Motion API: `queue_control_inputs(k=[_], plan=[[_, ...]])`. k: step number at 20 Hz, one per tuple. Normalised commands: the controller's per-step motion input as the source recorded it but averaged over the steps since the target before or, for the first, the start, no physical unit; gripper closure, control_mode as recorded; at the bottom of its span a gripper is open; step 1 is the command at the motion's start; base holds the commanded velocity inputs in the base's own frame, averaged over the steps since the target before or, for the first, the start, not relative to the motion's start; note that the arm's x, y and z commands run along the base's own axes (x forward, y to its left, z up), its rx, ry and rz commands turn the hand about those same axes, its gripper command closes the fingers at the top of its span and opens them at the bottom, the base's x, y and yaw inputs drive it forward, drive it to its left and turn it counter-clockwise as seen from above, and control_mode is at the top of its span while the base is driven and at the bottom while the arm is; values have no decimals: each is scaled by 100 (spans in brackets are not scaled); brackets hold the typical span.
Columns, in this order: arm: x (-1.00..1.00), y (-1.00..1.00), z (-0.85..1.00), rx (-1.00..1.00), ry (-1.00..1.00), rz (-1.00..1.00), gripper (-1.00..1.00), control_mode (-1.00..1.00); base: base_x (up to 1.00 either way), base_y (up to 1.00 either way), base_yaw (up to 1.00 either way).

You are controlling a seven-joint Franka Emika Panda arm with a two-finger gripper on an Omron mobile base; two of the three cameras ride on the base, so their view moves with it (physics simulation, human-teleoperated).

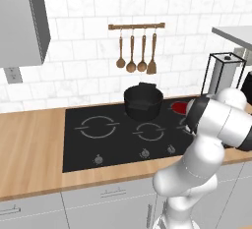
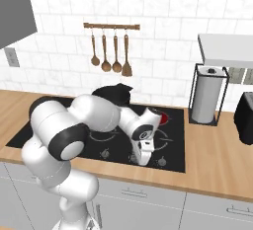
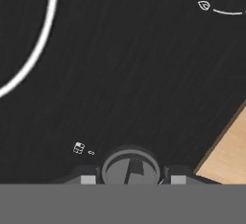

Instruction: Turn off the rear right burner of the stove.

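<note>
At the bottom centre of the hand view I have a grey knob (image 3: 130,168) sitting between my two finger tips (image 3: 88,179). The hand (image 3: 132,180) looks spread to either side of the knob, but I cannot tell whether the pads touch it or how wide the gap is. My main worry is that this may be the wrong knob: several sit in a row along the front of the stove (image 1: 83,147), and the tiny marker beside this one is too small for me to read. A glancing grip could also slip off the round cap and leave the dial unturned.

To the lower right of the hand view the glass ends at the wooden worktop (image 3: 229,151), so room on that side is short; open black glass lies toward the top.

Farther back, the rear right burner (image 1: 178,107) glows red just right of the black pot (image 1: 142,102), partly behind my arm.
</note>
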Motion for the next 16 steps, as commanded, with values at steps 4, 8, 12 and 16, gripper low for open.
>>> queue_control_inputs(k=[4, 8, 12, 16], plan=[[0, 29, -17, 0, 26, -59, 100, -100, 0, 0, 0], [0, 36, -25, -1, 27, -65, 100, -100, 0, 0, 0], [0, 55, -31, -4, 29, -71, 100, -100, 0, 0, 0], [0, 62, -37, -7, 31, -75, 100, -100, 0, 0, 0]])
